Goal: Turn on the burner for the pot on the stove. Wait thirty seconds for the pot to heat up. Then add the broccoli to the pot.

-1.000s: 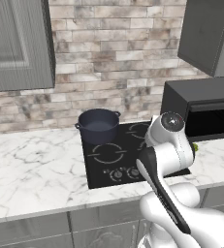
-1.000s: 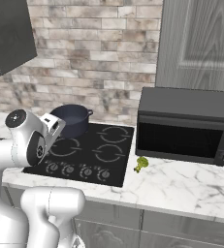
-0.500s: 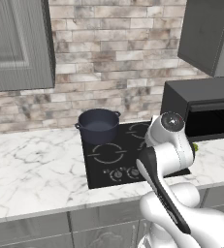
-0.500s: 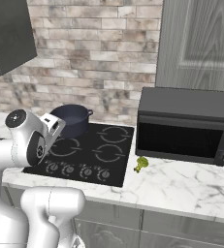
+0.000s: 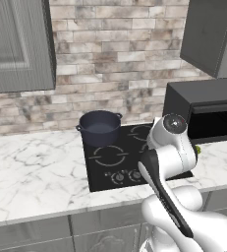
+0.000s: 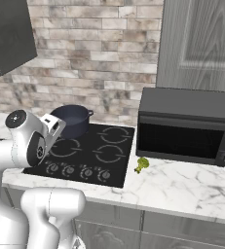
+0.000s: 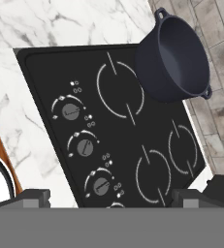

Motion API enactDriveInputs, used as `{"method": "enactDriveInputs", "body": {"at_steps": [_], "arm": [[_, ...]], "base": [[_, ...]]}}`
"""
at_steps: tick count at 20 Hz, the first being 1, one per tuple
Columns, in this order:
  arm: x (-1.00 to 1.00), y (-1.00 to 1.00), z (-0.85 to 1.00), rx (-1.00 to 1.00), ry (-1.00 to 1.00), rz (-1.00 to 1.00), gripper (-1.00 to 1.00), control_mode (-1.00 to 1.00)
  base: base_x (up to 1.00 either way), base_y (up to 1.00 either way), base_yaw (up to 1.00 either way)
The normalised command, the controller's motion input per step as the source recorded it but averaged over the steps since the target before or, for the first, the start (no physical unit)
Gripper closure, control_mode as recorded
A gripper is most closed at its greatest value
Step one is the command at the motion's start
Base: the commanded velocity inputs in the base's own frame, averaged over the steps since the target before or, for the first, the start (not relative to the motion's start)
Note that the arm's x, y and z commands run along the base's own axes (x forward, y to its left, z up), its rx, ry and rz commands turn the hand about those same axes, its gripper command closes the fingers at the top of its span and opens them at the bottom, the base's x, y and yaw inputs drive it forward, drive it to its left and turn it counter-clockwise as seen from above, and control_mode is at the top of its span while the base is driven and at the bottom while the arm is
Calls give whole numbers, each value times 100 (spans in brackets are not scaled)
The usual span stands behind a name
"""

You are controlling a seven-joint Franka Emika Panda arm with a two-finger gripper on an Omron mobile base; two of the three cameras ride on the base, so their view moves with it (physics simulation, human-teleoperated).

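The dark blue-grey pot [image 5: 100, 127] [image 6: 72, 120] [image 7: 174, 53] stands on the back left ring of the black stove [image 5: 101, 173] [image 6: 115, 161] [image 7: 45, 72], with nothing inside it. A row of small knobs [image 7: 85, 147] [image 6: 67, 169] runs along the stove's front edge. My gripper [image 7: 111, 197] hovers open above the stove's front, over the knobs, its fingertips [image 7: 33, 197] far apart with nothing between them. The green broccoli [image 6: 142, 164] [image 5: 197, 149] lies on the marble counter between the stove and the microwave.
A black microwave [image 5: 203, 110] [image 6: 184, 126] sits on the counter right of the stove. Grey wall cabinets [image 5: 16, 44] [image 6: 201, 44] hang above, and a brick wall stands behind. Marble counter [image 5: 31, 167] stretches left of the stove.
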Motion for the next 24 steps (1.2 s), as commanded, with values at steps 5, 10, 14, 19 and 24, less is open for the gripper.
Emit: {"method": "enactDriveInputs", "body": {"at_steps": [5,10,14,19,24], "arm": [[0,0,0,0,0,0,-100,-100],[0,0,0,0,0,0,-100,-100],[0,0,0,0,0,0,-100,-100],[0,0,0,0,0,0,-100,-100],[0,0,0,0,0,0,-100,-100]], "base": [[0,0,0],[0,0,0],[0,0,0],[0,0,0],[0,0,0]]}}
